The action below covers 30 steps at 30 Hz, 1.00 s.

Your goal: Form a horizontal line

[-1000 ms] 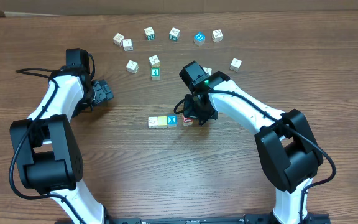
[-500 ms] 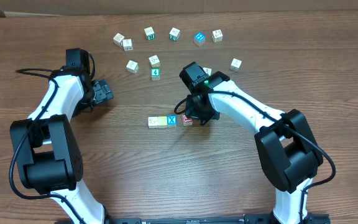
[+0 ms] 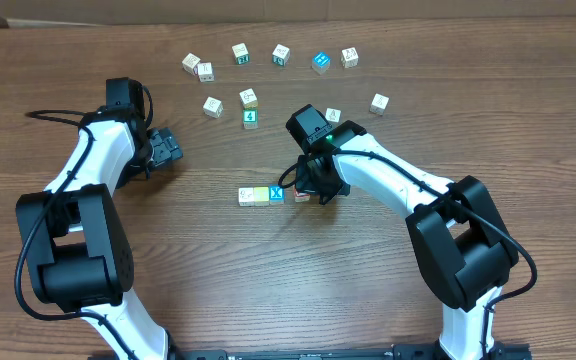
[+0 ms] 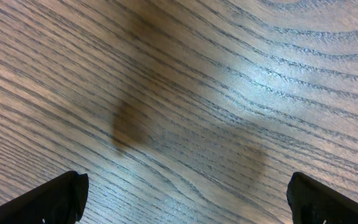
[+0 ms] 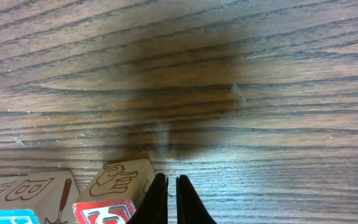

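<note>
Fingers pinched together, the right gripper (image 5: pixel 170 182) presses against the small red-faced wooden cube (image 5: pixel 120 186), seemingly nudging it into line beside the blue X-marked cube (image 3: pixel 276 193). The left gripper (image 3: pixel 168 148) hangs aside, jaws spread wide, holding nothing.

Seen from overhead, the small blue-topped wooden cube (image 3: pixel 276 193) shows a white X on its upper face. Farther up the desk, the small green-topped wooden cube (image 3: pixel 250 117) shows a white 4. In the right wrist view, a pale wooden cube face (image 5: pixel 33 190) carries an outlined letter B. Next to it, the red-bordered cube face (image 5: pixel 104 214) bears a letter cut off by the picture's edge. Marks on the other scattered small cubes (image 3: pixel 280 54) are too small to read.
</note>
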Tool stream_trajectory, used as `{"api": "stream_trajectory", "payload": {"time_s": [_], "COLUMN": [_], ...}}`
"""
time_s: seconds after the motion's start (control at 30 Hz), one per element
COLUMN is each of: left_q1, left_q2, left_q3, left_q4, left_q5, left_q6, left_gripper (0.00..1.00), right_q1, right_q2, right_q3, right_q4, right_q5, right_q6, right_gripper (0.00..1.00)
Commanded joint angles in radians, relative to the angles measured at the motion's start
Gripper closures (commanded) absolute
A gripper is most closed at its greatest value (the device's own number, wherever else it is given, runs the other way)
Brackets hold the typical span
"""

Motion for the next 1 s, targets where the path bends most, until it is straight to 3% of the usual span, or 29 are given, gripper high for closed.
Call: {"api": "stream_trajectory", "payload": {"time_s": [0.0,0.97], "left_q1": [-0.003,-0.003], "left_q2": [0.003,0.003], "left_q3": [-0.002,-0.001], "left_q4": [0.001,0.001], "left_q5": [-0.012,-0.012], "left_q6": [0.026,0.026], "left_gripper": [0.00,0.00], "right_q1": [0.006,0.030], "right_q2": [-0.011,-0.011], "right_q3": [-0.006,-0.006], "right_q4": [0.007,0.040], "right_q5": [-0.018,-0.008], "right_q6": [0.004,0.000], "right_gripper": [0.96,0.95]}}
